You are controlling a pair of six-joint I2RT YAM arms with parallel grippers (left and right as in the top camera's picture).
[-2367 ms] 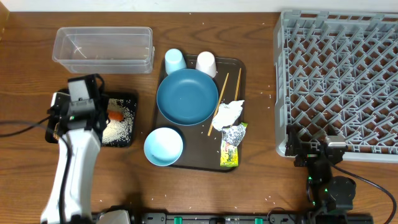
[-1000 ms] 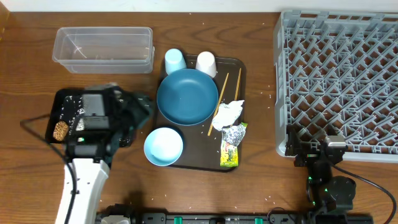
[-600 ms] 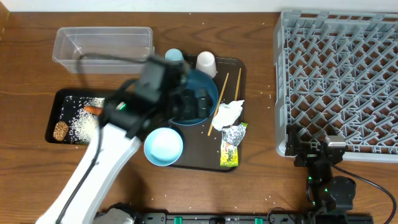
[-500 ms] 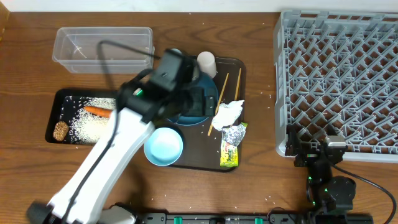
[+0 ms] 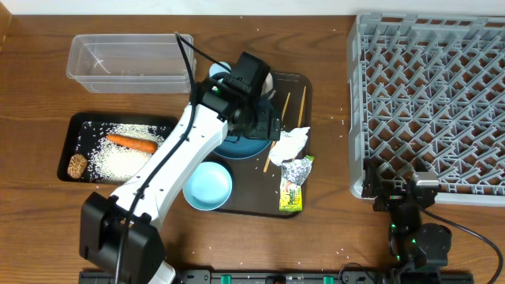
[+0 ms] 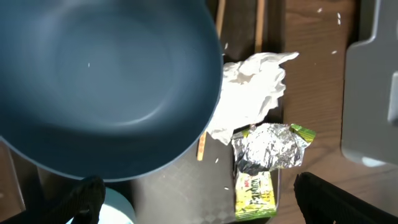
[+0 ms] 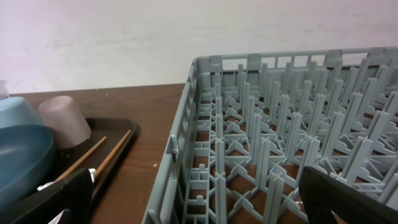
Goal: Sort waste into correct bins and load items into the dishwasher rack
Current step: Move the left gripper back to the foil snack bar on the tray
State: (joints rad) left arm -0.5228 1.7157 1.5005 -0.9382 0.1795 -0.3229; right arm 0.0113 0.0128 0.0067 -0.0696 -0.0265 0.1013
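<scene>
My left gripper (image 5: 264, 122) hangs open and empty over the right edge of the dark-blue plate (image 6: 106, 81) on the brown serving tray. Below it in the left wrist view lie the crumpled tissue (image 6: 252, 96), the foil-edged wrapper (image 6: 261, 168) and the chopsticks (image 6: 259, 25). The light-blue bowl (image 5: 207, 186) sits at the tray's front left. The light-blue cup (image 5: 219, 72) and white cup (image 7: 65, 121) stand behind the plate, partly hidden by the arm. The black tray (image 5: 71, 126) holds a carrot (image 5: 130, 143), rice (image 5: 118, 162) and a brown lump (image 5: 76, 166). My right gripper (image 5: 402, 188) rests open at the grey rack's (image 5: 430, 102) front edge.
The clear tub (image 5: 130, 63) stands at the back left. The brown serving tray (image 5: 245, 205) fills the table's middle. My left arm (image 5: 158, 181) stretches diagonally from the front left across the bowl's side. Loose rice grains dot the table around the tray.
The left arm swung from over the black tray rightward to above the plate and tissue, uncovering the carrot, rice and lump. Its jaws widened a lot. The right arm stayed still.
</scene>
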